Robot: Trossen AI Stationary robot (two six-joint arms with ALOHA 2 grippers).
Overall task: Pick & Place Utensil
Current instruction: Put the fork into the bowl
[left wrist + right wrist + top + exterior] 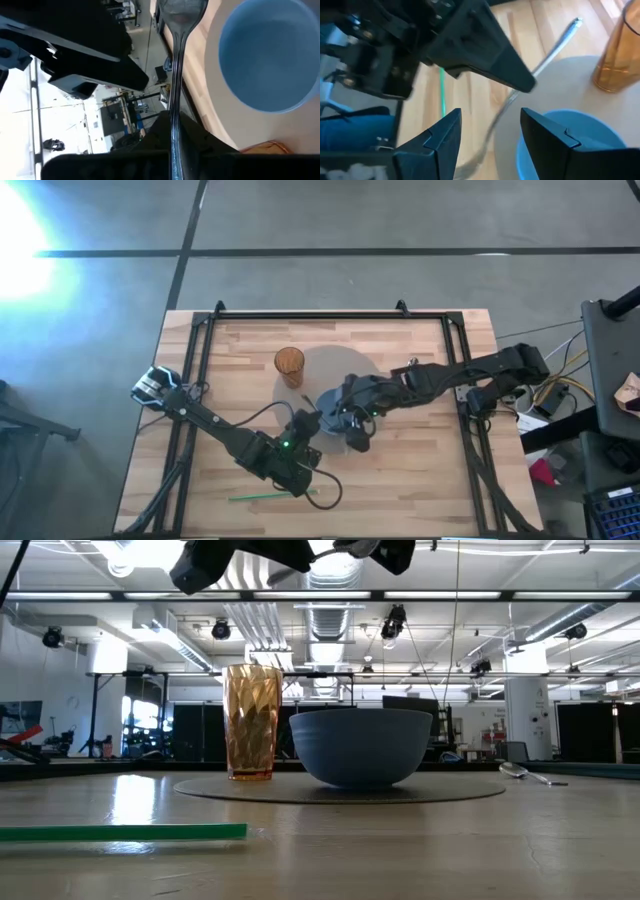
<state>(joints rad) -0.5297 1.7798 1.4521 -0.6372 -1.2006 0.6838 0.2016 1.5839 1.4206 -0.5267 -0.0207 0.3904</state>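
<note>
My left gripper (172, 127) is shut on a metal spoon (175, 60), which it holds up in the air beside the blue bowl (328, 402). The spoon's bowl end (181, 10) points away from that gripper. My right gripper (490, 114) is open. Its two fingers stand on either side of the spoon's lower part (485, 140) without touching it. The blue bowl (362, 745) and an orange cup (251, 720) stand on a round grey mat (340, 370). My left gripper pinches the spoon's handle (173, 107) between its two fingers, partway along its length. The handle's free end (576, 22) sticks out past the fingers (520, 75) on one side, and the rest runs on toward my right gripper. The spoon is lifted clear of the table.
A green straw (270, 496) lies flat near the table's front edge. In the low view a second metal utensil (530, 774) lies on the table to the right of the mat. Black rails (195, 360) run along the table's left and right sides.
</note>
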